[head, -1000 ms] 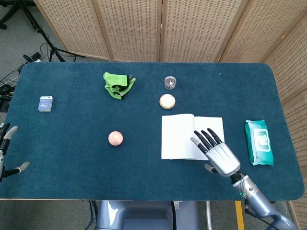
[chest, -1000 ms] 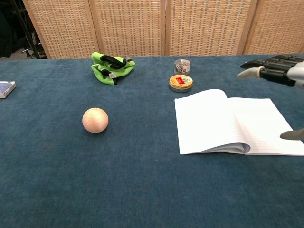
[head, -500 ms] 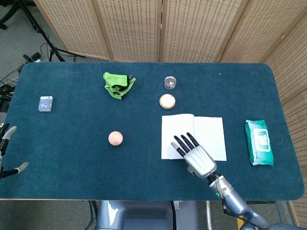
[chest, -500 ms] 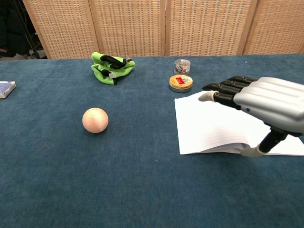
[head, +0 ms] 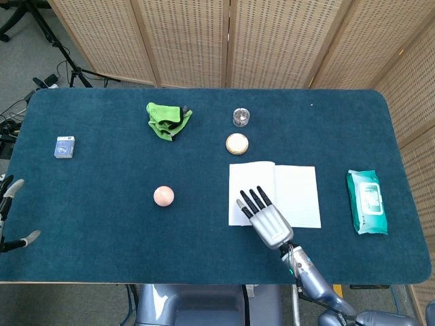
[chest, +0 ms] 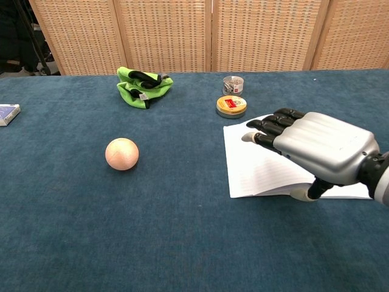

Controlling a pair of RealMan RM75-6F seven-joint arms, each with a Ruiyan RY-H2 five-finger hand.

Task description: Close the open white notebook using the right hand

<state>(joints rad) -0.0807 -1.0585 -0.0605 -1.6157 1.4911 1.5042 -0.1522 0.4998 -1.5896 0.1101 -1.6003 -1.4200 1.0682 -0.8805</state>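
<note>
The white notebook lies open and flat on the blue table, right of centre, also seen in the chest view as white notebook. My right hand hovers palm down over the left page near its front edge, fingers stretched out and apart, holding nothing. In the chest view the right hand covers much of the notebook, and its thumb hangs down at the front edge of the pages. My left hand shows at the far left edge of the head view, off the table, fingers apart and empty.
A round tin and a small glass jar stand just behind the notebook. A pink ball lies to its left, a green cloth at the back, a small blue box far left, a wipes pack far right.
My right hand has moved left across the notebook, from over the right page to over the left page near the front edge. The notebook has stayed open and flat.
</note>
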